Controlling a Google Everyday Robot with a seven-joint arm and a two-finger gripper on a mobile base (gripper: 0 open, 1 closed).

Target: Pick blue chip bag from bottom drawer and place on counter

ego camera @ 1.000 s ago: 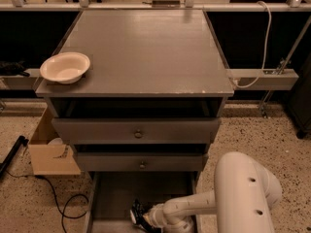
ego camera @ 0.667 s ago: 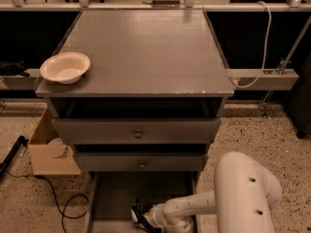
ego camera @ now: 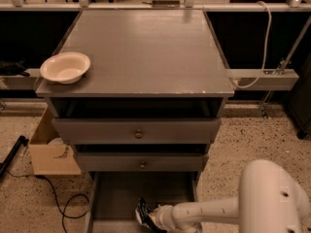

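- The gripper (ego camera: 149,219) is low inside the bottom drawer (ego camera: 116,198), close to the drawer's front and a little right of its middle, at the end of the white arm (ego camera: 209,212) that reaches in from the right.
- The blue chip bag (ego camera: 142,209) is right at the gripper's tip, on its left and far side, touching it or nearly so.
- Whether the gripper is clamped on the bag or only resting against it cannot be told; its tip is a dark mass that merges with the bag.
- The bag shows as a narrow dark strip with pale patches. Its long axis runs roughly from the drawer's front towards its back, and the far end leans slightly left, away from the gripper.
- Whether the bag lies flat on the drawer floor or stands on edge cannot be told.
- The bottom drawer is pulled out, with its grey floor bare behind and to the left of the gripper.
- Above the gripper are two more drawers, the middle drawer (ego camera: 142,165) and the top drawer (ego camera: 138,134), each with a small round knob and each standing slightly out.
- The counter (ego camera: 146,52) is well above the gripper. A white bowl (ego camera: 65,67) sits at its front left corner.
- Far left of the gripper, a cardboard box (ego camera: 51,157) stands on the speckled floor, with a black cable (ego camera: 63,203) beside it.
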